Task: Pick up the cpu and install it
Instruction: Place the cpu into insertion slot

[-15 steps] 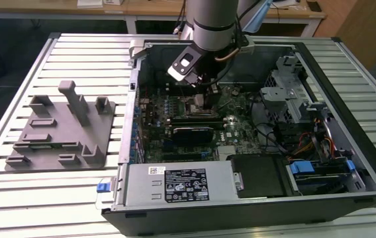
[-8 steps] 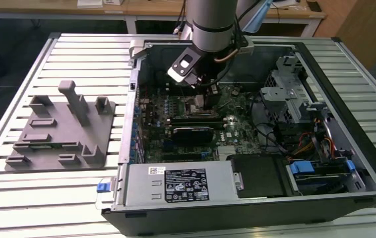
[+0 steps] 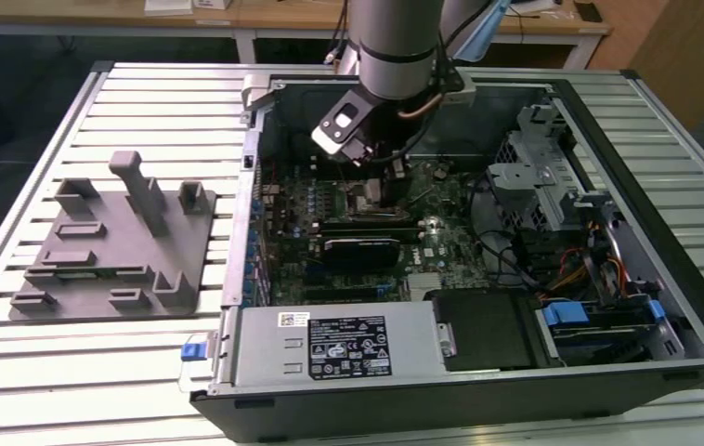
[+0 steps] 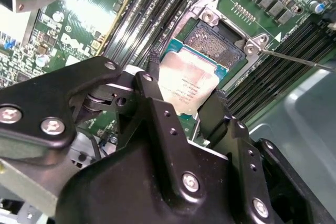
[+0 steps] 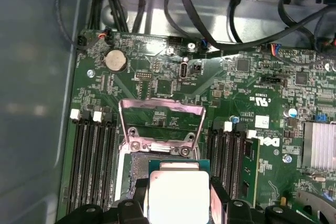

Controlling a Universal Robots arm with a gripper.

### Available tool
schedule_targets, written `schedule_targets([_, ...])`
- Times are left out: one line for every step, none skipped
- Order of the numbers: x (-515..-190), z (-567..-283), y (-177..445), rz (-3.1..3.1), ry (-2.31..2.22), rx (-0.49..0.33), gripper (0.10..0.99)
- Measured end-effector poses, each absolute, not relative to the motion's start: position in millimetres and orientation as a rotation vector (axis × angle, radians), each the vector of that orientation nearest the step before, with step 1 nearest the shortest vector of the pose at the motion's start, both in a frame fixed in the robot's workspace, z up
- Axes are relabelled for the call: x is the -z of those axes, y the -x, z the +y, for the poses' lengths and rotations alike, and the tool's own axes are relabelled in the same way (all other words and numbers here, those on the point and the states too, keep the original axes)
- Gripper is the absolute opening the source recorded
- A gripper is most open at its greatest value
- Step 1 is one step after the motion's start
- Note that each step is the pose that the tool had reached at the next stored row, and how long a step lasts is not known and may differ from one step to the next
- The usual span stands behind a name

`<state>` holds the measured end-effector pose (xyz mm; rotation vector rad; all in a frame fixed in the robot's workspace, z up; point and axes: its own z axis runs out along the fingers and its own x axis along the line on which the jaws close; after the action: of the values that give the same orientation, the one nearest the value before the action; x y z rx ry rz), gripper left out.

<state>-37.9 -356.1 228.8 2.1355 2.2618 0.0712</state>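
Observation:
The cpu (image 4: 190,83), a flat square chip with a silvery top plate and a green edge, sits between the black fingers (image 4: 151,75) of my gripper (image 4: 182,92), which is shut on it. It hangs just over the open motherboard socket (image 4: 217,44) and covers part of the pin field. I cannot tell whether it touches the socket. In the first wrist view the cpu (image 5: 178,192) lies between the fingertips of the gripper (image 5: 178,205), with the socket's metal load plate (image 5: 160,121) swung up beyond it. In the exterior view the gripper (image 3: 370,186) reaches down into the open computer case (image 3: 699,307).
Memory slots (image 5: 93,156) flank the socket, and one memory module (image 5: 250,167) stands beside it. Black cables (image 5: 178,3) run along the case wall. A drive cage (image 3: 541,181) and power supply (image 3: 327,348) fill the case. A grey fixture (image 3: 110,246) rests on the slatted table (image 3: 92,372).

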Motion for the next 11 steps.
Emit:
schedule_targets([-228.5, -356.1, 38.0, 2.252, -2.146, -0.071, 0.541])
schedule_targets([-228.2, -356.1, 38.2, 2.247, -2.151, -0.071, 0.541])
schedule_targets([-227.8, -356.0, 38.7, 2.244, -2.153, -0.071, 0.541])
schedule_targets([-227.4, -356.0, 40.0, 2.242, -2.155, -0.071, 0.541])
schedule_targets([-226.9, -355.9, 41.4, 2.24, -2.157, -0.071, 0.541])
schedule_targets([-226.3, -355.7, 42.7, 2.239, -2.158, -0.072, 0.541])
schedule_targets([-225.7, -355.2, 43.8, 2.237, -2.16, -0.072, 0.541])
schedule_targets([-225.0, -354.4, 44.1, 2.236, -2.161, -0.071, 0.541])
schedule_targets([-224.2, -353.3, 44.2, 2.234, -2.163, -0.071, 0.541])
schedule_targets([-223.3, -352.0, 44.2, 2.232, -2.165, -0.071, 0.541])
schedule_targets([-222.4, -350.7, 44.2, 2.23, -2.167, -0.072, 0.541])
